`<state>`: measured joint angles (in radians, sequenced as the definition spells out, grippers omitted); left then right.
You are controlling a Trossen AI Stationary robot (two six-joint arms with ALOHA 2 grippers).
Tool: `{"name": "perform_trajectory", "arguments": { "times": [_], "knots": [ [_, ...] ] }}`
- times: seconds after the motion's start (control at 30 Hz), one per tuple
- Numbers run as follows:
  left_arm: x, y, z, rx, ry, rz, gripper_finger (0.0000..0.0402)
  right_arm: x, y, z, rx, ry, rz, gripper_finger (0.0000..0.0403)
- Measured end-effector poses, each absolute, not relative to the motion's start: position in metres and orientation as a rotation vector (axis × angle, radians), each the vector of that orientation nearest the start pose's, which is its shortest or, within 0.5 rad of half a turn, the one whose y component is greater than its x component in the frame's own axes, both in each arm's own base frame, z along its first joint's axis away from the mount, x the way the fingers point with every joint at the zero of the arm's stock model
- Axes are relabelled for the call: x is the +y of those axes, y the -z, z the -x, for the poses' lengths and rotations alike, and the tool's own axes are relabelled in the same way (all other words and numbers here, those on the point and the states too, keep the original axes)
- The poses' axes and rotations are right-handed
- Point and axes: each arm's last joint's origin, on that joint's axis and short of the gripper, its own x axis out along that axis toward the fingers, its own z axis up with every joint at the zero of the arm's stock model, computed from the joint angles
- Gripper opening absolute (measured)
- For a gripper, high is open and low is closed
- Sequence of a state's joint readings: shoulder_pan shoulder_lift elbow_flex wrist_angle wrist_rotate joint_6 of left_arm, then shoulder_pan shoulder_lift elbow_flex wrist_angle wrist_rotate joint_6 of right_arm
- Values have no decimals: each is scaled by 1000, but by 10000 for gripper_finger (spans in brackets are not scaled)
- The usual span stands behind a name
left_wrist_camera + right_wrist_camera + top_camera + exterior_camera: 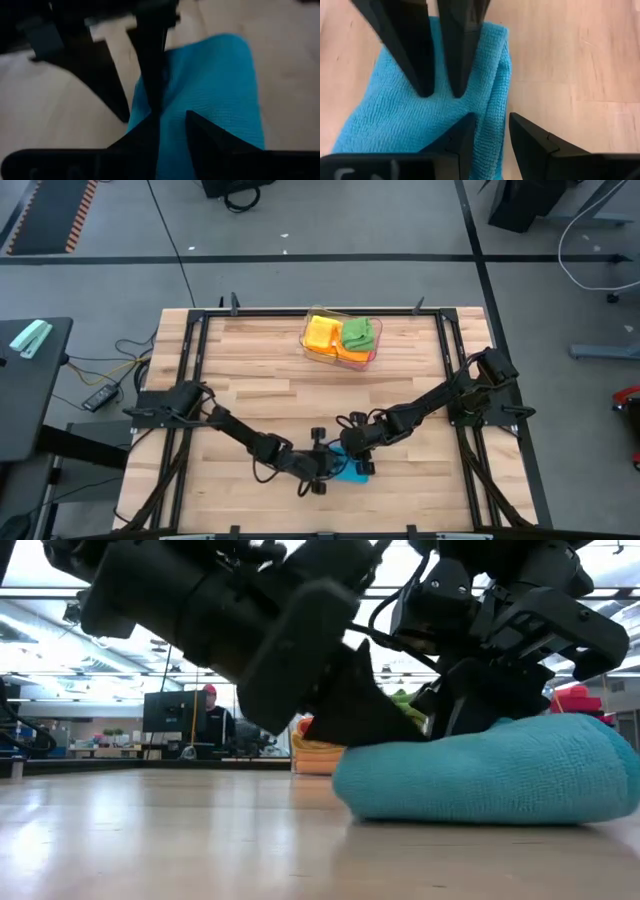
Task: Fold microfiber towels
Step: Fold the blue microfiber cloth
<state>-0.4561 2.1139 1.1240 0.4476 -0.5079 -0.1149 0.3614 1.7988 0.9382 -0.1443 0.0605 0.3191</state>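
I've got both arms down over the blue towel [353, 470] at lower centre of the high view, near the front edge of the table [250, 395]. The left gripper [322, 470] sits at the towel's left side and the right gripper [355, 448] comes in from upper right, so the two meet right over the cloth.

In the right wrist view the right gripper [490, 131] has its fingers [462, 137] a little apart, straddling the folded edge of the towel [420, 120], w/ the fold running up between them; can't tell if they actually pinch it. The left gripper [170, 129] in its own view is also slightly parted, tips down on the blue cloth [210, 90] (contact looks likely, a grip I can't confirm).

Low view shows the towel [480, 775] as a rounded, doubled-over bundle lying flat on the wood, dark arm links pressing at its top.

At upper centre of the high view a clear tray [372, 358] holds the other cloths: orange towel [321, 333], green towel [358, 333], w/ a pink edge barely showing. A person sits far back in the room in the low view.
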Motion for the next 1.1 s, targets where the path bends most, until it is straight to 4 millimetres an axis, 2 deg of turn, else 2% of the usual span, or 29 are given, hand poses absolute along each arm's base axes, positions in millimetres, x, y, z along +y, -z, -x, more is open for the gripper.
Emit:
{"name": "perform_trajectory", "arguments": {
  "times": [0.23,0.47,0.57,0.7,0.77,0.9,1.1],
  "knots": [
    [-170,-107,-383,508,-88,-149,163,112,-136,-315,1013,-65,-62,139],
    [-164,-105,-385,528,-100,-150,218,100,-165,-301,1002,86,-74,152],
    [-163,-105,-385,530,-101,-149,223,106,-184,-294,924,100,-80,150],
    [-163,-105,-385,534,-100,-150,217,134,-200,-289,780,22,-72,147],
    [-163,-105,-385,530,-99,-149,210,150,-200,-290,705,-8,-45,147],
    [-163,-105,-385,528,-100,-142,199,176,-187,-293,641,-77,-30,147],
    [-163,-106,-385,524,-104,-122,207,191,-158,-293,670,-21,-1,163]
  ]
}}
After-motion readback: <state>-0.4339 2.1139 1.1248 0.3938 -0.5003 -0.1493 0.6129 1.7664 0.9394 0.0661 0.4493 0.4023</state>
